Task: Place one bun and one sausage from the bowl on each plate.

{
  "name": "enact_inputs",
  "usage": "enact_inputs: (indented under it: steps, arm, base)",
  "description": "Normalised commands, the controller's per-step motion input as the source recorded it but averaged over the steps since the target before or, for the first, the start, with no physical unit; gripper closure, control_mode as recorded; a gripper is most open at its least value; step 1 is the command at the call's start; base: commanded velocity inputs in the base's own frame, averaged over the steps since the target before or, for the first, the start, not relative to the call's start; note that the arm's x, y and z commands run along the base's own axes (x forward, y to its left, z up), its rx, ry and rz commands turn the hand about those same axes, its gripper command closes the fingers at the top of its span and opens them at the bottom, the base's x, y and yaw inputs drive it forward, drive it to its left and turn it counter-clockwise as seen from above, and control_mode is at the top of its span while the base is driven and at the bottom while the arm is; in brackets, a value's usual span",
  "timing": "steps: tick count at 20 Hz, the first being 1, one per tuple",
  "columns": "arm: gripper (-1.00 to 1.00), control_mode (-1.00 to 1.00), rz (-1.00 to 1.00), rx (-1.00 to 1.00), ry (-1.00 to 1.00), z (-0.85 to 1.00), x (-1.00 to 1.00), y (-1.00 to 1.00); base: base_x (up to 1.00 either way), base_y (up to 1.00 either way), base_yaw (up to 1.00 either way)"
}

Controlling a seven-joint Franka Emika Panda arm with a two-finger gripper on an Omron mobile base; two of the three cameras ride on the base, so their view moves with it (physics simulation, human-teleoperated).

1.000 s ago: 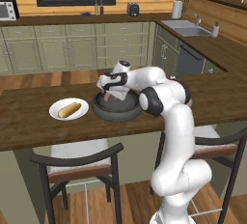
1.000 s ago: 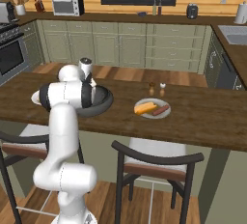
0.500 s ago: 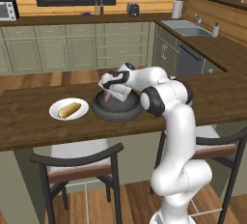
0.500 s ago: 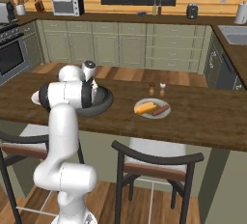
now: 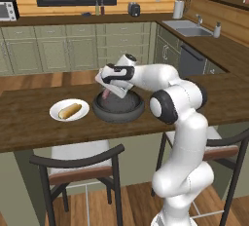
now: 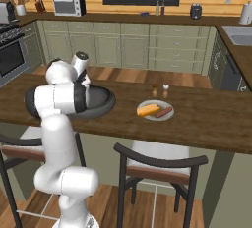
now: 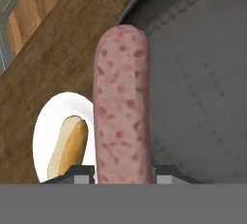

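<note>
Sausage (image 7: 120,102) sits pinched in the gripper (image 5: 108,93), held up just above the dark bowl (image 5: 118,111). Beside the bowl on one side is a white plate (image 5: 57,108) with just a bun (image 5: 70,110) on it. On the bowl's other side, a second plate (image 6: 168,117) has a bun and sausage, with two small shakers (image 6: 160,91) just behind it.

Even bright render, soft shadows, sharp

White glossy rounded arm segments, dark grey joint bands; end effector (image 5: 108,93) seemingly dark-tipped.
</note>
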Motion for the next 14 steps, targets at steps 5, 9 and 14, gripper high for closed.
enact_inputs:
  steps: [5,9,14]
  arm:
    - [1.00,-1.00,0.00,0.00,0.15,0.19,-0.44,1.00]
    - [1.00,-1.00,0.00,0.00,0.17,0.00,0.00,1.00]
    - [1.00,-1.00,-0.05,-0.08,0.13,-0.01,0.23,0.82]
  base:
    - [0.00,0.00,0.00]
    - [0.00,0.00,0.00]
    - [0.00,0.00,0.00]
